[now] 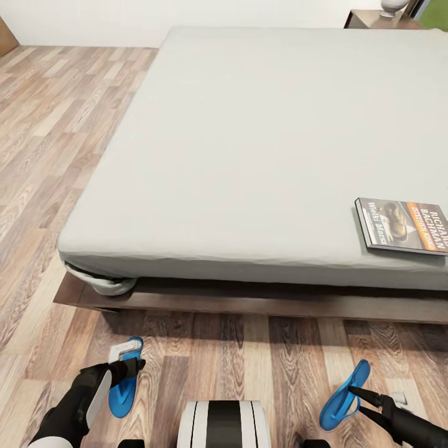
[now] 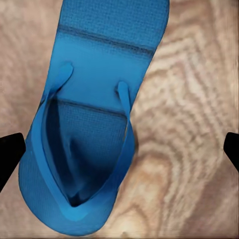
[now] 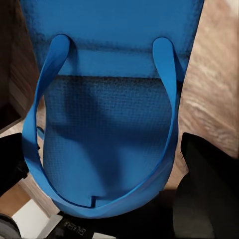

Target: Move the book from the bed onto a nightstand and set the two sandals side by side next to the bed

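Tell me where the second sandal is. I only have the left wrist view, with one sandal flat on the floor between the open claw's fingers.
Observer: The other sandal is on the robot's right, tipped up on edge, and the right claw appears clamped on it.
Operator: Give me the book's position.
Observer: The book lies flat on the bed, near its front edge, to the right.
Operator: Report the nightstand.
Observer: A nightstand stands past the bed's far right corner.
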`<state>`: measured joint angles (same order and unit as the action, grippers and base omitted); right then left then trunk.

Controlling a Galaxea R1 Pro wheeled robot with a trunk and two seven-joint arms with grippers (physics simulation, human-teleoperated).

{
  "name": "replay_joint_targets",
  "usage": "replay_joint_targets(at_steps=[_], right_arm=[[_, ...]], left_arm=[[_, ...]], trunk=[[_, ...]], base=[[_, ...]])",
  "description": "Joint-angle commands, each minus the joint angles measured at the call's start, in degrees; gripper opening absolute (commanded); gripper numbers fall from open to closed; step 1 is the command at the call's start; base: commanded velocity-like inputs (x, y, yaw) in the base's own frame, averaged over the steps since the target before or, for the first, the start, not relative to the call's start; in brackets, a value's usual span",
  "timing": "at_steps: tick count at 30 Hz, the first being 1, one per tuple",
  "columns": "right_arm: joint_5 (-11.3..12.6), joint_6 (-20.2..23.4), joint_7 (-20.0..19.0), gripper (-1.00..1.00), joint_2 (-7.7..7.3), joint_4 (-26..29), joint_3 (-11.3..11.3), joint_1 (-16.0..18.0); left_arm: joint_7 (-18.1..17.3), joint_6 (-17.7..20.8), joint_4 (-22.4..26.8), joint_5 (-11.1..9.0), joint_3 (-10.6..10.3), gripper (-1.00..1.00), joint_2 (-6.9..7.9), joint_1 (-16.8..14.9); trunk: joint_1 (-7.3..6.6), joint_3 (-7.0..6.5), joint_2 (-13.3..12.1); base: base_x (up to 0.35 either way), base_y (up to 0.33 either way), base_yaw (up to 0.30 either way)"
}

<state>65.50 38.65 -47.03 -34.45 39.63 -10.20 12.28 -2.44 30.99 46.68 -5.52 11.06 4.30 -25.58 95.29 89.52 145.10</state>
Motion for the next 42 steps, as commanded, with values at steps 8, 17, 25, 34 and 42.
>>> replay_joint_targets(at_steps=[8, 17, 25, 34, 42], right_arm=[[0.42, -2.17, 2.58, -1.00, -0.01, -0.08, -0.26, 0.72], [0.42, -5.01, 5.48, -1.00, -0.01, -0.12, -0.26, 0.73], [0.42, -29.33, 43.43, -1.00, -0.01, -0.25, -0.27, 0.73], [0.42, -29.33, 43.43, -1.00, -0.01, -0.25, -0.27, 0.73], [0.42, -29.33, 43.51, -1.00, -0.01, -0.25, -0.27, 0.73]], left_arm=[[-0.02, 0.22, 0.08, -0.52, 0.19, 1.00, -0.33, 0.18], [-0.02, 0.29, 0.21, -0.54, 0.22, 1.00, -0.34, 0.18], [-0.09, 0.30, 0.26, -0.55, 0.28, 1.00, -0.34, 0.18], [-8.47, 0.74, 0.34, -8.45, 0.88, 1.00, 1.11, 0.18], [-28.92, 0.84, -0.13, -16.02, 0.74, 1.00, 5.89, 0.24]], trunk=[[-0.22, -1.74, -0.09], [-0.45, -3.73, -0.21], [-0.58, -4.84, -0.28], [-0.58, -4.84, -0.28], [-0.58, -4.84, -0.28]], base=[[0.000, 0.000, 0.000], [0.000, 0.000, 0.000], [0.000, 0.000, 0.000], [0.000, 0.000, 0.000], [0.000, 0.000, 0.000]])
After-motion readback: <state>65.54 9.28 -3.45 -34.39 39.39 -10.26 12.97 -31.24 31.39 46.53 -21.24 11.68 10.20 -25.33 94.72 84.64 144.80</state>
